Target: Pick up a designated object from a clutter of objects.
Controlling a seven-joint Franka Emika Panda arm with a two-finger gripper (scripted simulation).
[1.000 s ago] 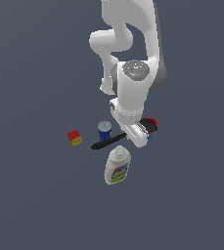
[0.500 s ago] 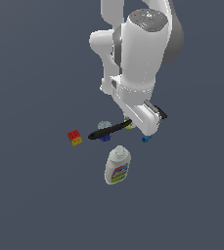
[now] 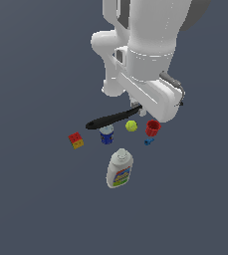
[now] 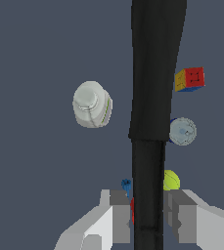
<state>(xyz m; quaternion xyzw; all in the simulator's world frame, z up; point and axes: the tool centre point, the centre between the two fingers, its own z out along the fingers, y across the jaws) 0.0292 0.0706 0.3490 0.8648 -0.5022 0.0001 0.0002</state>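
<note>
The black spatula hangs in the air above the clutter, held by its shaft. My gripper is shut on it, mostly hidden behind the white wrist. In the wrist view the spatula runs straight out from between the fingers of my gripper. Below lie the blue can, the yellow-green ball, the red cup, the tiny blue piece, the red-and-yellow cube and the white labelled bottle.
The wrist view looks down on the bottle cap, the cube, the can top and the ball. The arm's white body looms over the far side of the clutter.
The arm has risen toward the camera, carrying the spatula up off the surface. The other items have stayed in place.
</note>
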